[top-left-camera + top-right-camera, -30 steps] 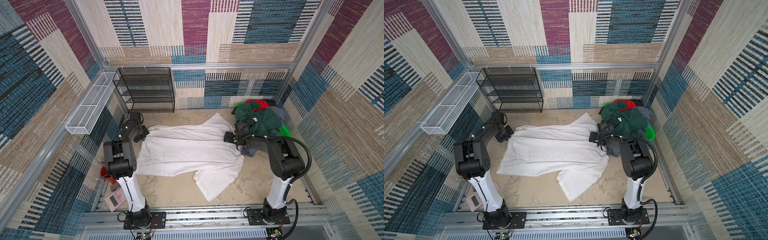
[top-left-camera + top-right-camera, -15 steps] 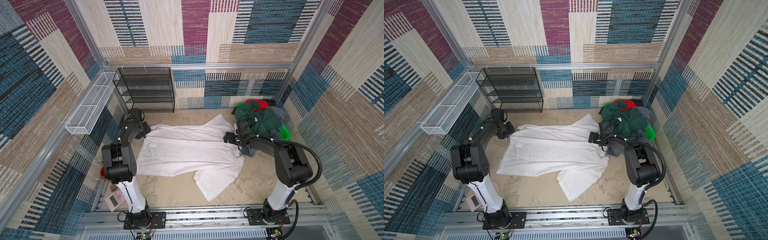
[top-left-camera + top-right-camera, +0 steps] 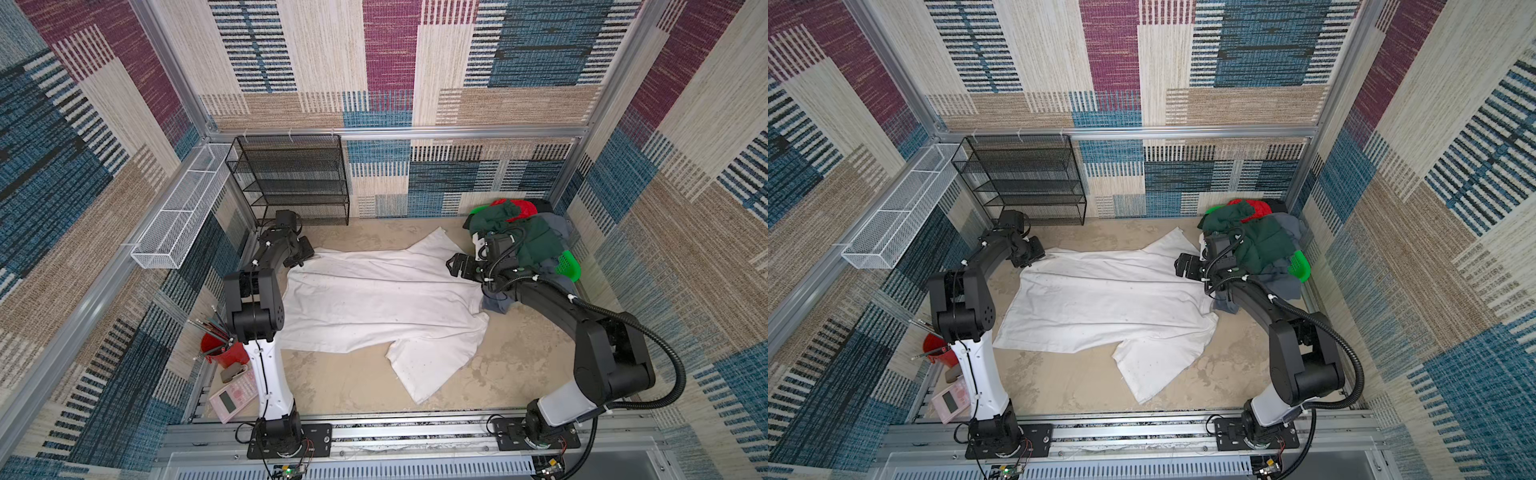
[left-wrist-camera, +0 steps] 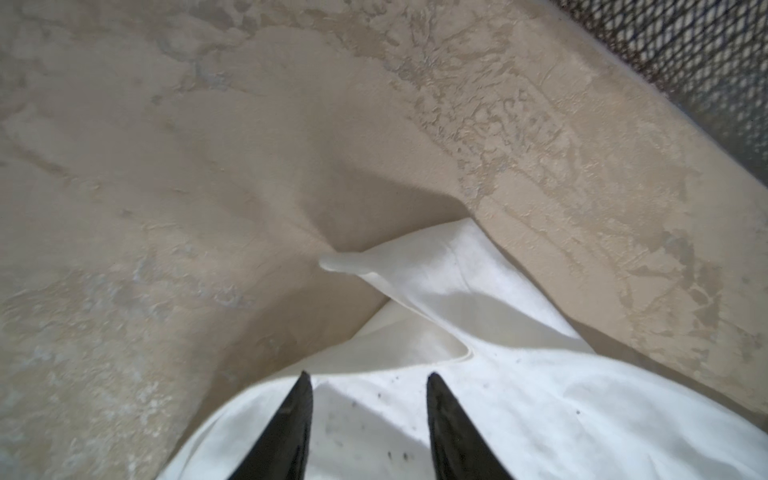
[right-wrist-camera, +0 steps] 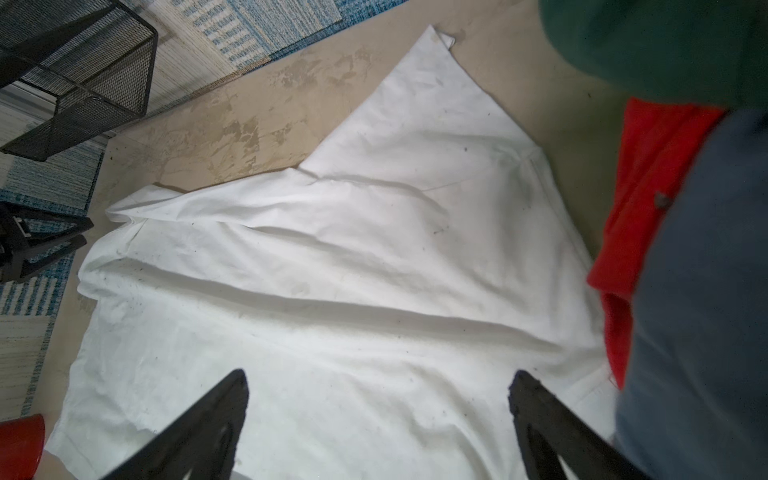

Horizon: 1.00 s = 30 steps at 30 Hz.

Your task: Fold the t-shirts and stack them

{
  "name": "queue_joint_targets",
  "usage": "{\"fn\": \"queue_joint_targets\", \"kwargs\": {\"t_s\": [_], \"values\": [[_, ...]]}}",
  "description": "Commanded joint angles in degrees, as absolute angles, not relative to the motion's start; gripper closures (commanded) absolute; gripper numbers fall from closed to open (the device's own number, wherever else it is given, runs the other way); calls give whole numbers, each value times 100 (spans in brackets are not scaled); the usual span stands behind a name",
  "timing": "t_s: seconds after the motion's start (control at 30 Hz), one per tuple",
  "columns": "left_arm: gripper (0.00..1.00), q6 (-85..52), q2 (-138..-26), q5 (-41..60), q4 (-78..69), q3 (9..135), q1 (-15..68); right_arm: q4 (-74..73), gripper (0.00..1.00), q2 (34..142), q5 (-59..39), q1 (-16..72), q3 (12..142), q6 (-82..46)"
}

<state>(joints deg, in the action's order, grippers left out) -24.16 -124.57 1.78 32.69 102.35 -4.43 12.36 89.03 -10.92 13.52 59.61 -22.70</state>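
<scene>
A large white t-shirt [image 3: 374, 303] [image 3: 1100, 303] lies spread on the beige table, one sleeve pointing to the front. My left gripper [image 3: 305, 253] [image 4: 368, 376] hovers at its back-left corner, jaws apart, with only the cloth [image 4: 498, 395] below and nothing between them. My right gripper [image 3: 453, 264] [image 5: 378, 382] stands wide open just over the shirt's right edge [image 5: 353, 270]. Dark green [image 3: 536, 241], red [image 3: 521, 208] and grey-blue [image 3: 498, 301] t-shirts are heaped at the back right.
A bright green plastic basket [image 3: 569, 266] sits under the heap. A black mesh rack [image 3: 291, 178] stands at the back, a white wire basket [image 3: 183, 208] on the left wall. A red cup of pencils [image 3: 220, 349] and a pink calculator [image 3: 232, 395] sit by the left arm's base.
The left gripper went from shut to open, and the shirt's back-left corner now lies free on the table. The right arm's elbow swung outward; its gripper stayed open.
</scene>
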Motion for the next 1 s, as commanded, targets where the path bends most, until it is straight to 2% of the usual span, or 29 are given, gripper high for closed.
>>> {"fn": "queue_joint_targets", "kwargs": {"t_s": [0.0,0.17,0.57,0.97], "values": [[55,-2242,-12690,60,3453,10635,-431,1397,2,8742,-959,1354,5833,-2307],[55,-2224,-13117,-7,3764,11250,-398,1416,1,8581,-887,1354,5602,-2369],[54,-2127,-13576,-292,3848,11758,-360,1417,2,8578,-870,1354,5582,-2394],[49,-2064,-13884,-506,3994,12160,-355,1421,1,8568,-892,1354,5559,-2443]]}}
